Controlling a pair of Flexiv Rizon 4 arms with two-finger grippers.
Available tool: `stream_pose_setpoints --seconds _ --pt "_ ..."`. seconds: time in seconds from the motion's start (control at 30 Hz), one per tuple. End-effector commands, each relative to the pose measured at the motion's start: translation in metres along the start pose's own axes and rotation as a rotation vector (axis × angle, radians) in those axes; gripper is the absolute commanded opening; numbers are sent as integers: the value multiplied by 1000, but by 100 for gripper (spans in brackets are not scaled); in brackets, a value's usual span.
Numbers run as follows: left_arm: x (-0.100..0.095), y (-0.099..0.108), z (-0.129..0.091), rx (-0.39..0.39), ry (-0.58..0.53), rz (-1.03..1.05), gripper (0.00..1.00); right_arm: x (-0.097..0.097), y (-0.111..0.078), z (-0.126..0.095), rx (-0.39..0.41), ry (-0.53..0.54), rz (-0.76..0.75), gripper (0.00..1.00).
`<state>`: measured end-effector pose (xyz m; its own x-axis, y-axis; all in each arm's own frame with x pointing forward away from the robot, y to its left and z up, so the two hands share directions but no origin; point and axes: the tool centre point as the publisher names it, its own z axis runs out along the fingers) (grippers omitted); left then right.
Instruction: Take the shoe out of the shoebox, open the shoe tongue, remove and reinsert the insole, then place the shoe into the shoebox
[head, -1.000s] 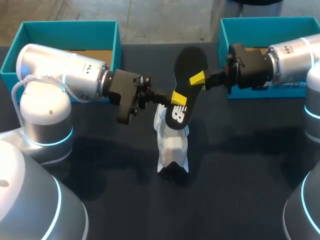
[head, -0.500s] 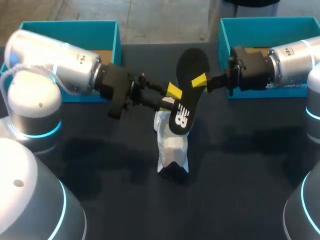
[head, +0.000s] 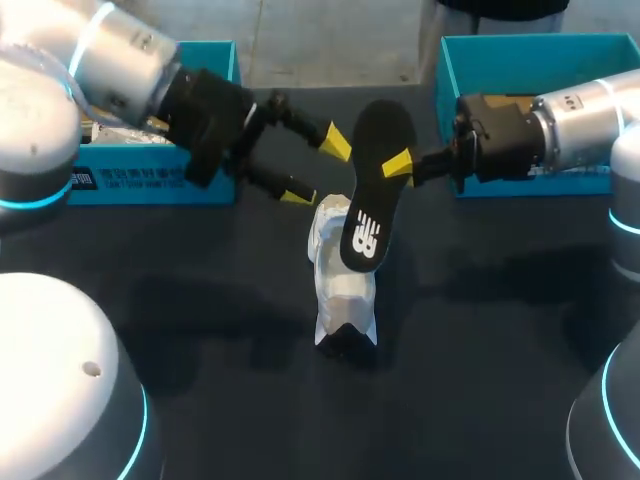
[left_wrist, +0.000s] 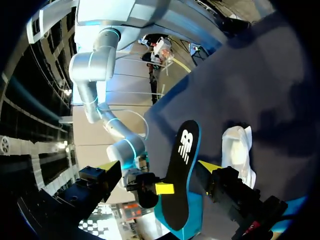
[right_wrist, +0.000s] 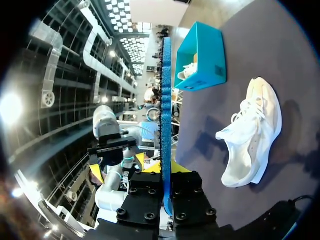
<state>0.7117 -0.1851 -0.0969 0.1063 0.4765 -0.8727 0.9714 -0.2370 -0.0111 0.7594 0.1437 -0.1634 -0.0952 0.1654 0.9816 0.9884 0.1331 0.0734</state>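
Insole (head: 375, 180) hangs clamped in my right claw (head: 400, 163) over the white shoe (head: 340, 290) on the table (head: 500, 330); my left claw (head: 317, 170) gapes empty beside it. Held by one edge, it may swing and miss the shoe's opening.
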Motion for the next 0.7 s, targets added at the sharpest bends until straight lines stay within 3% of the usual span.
stream_pose_setpoints --seconds 0.03,0.3,0.7 --pt "-10 4 -7 9 209 -14 100 -2 3 2 7 3 -1 0" --pt "-17 18 -16 45 408 -47 100 -3 2 6 22 -2 5 0" --pt "-31 37 -30 35 643 -54 100 -8 -3 9 30 4 7 0"
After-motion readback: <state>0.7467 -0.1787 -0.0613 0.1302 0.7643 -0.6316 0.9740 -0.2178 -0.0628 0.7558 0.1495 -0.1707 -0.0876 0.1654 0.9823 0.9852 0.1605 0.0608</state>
